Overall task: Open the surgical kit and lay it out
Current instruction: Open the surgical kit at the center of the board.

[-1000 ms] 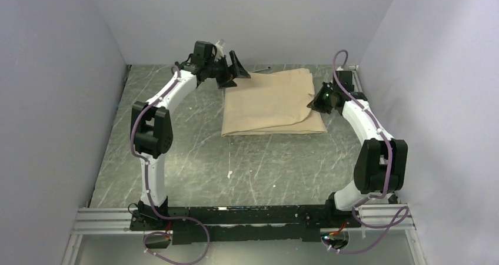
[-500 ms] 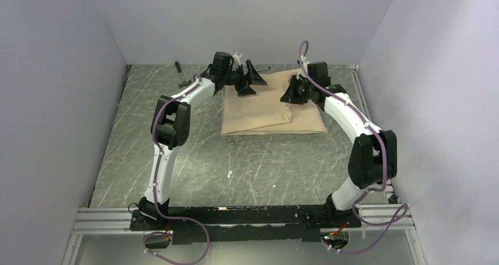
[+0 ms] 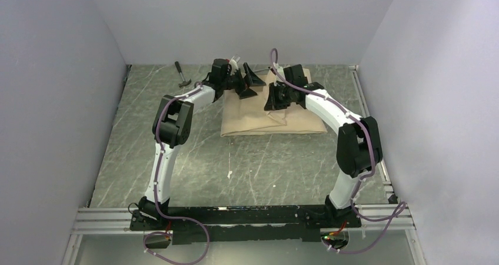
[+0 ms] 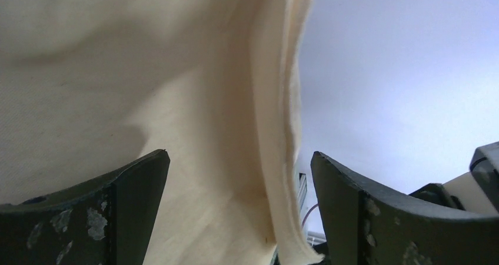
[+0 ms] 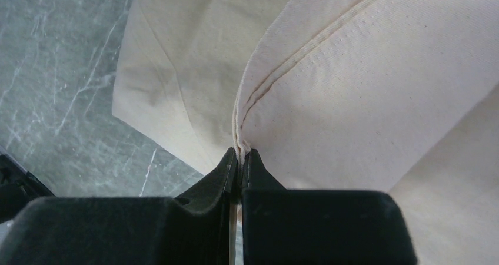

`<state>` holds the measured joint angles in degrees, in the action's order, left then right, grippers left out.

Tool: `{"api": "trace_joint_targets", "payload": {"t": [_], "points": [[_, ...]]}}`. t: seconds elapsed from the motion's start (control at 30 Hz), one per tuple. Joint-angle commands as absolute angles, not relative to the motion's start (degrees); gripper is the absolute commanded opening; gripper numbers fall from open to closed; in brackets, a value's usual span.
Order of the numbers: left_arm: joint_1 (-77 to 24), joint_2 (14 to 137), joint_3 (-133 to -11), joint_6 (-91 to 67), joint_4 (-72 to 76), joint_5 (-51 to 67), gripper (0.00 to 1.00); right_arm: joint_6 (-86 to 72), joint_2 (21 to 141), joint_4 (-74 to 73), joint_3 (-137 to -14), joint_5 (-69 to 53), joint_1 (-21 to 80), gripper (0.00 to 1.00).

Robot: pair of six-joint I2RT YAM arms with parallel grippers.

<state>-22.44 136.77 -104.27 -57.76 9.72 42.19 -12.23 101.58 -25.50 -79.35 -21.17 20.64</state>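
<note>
One tan wrap sheet (image 3: 259, 121) is all I can count of the surgical kit from here. It lies folded on the far half of the green marbled table (image 3: 194, 153), roughly in the middle, with both arms reaching over it. One dark-handled hammer (image 3: 183, 75) lies at the far left of the table, well apart from the wrap. Two grippers are in play. The left gripper (image 4: 238, 159) hangs over the far left corner of the wrap with its jaws spread wide. On its wrist camera a stitched edge of the cloth stands upright in the gap between the two fingers (image 4: 117, 200), and I cannot tell whether either finger touches it. The right gripper (image 5: 240, 158) is over the middle of the wrap with its jaws pinched together on a seamed fold of the cloth, which rises out of the fingertips while the rest of the sheet drapes away beneath.
</note>
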Motion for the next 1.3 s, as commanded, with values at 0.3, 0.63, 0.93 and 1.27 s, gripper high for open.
{"api": "trace_joint_targets", "payload": {"t": [0.3, 0.63, 0.93, 1.27], "points": [[-22.3, 132.8, -101.8, -59.3, 19.6, 44.2, 0.97, -3.8, 105.5, -31.2, -86.8, -24.6, 25.6, 0.0], [-22.2, 136.2, -106.2, -58.5, 14.8, 48.4, 0.76, 1.7, 100.7, -29.1, -82.0, -30.5, 26.4, 0.0], [-22.3, 138.2, -107.3, -56.9, 12.2, 51.5, 0.49, 4.8, 99.7, -32.8, -82.5, -27.3, 27.2, 0.06], [-22.2, 139.0, -110.9, -52.1, 4.7, 53.1, 0.0, -1.2, 94.3, -30.1, -78.8, -24.1, 26.4, 0.57]]}}
